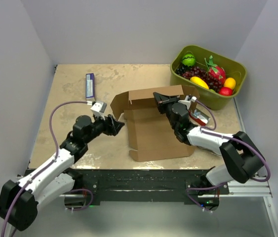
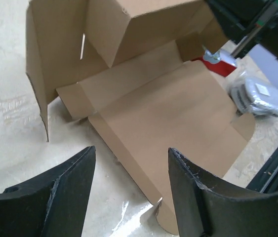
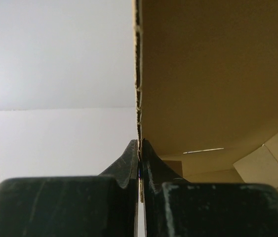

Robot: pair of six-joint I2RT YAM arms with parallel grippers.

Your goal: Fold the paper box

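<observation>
top external view puts the paper box [image 1: 159, 134] in the middle of the counter [image 1: 74, 89]. its long axis runs away from the arm bases, with the base panel flat and the far wall and left side flap raised. the right end effector [image 1: 158, 97] reaches in from the right, and its wrist view shows both fingers pinched tight on the far wall's cardboard edge. the left end effector [image 1: 121, 124] hovers just left of the box, spread wide and empty, pointing right with its forearm low and extended. by my judgement the left arm is nearer the loose left flap.
</observation>
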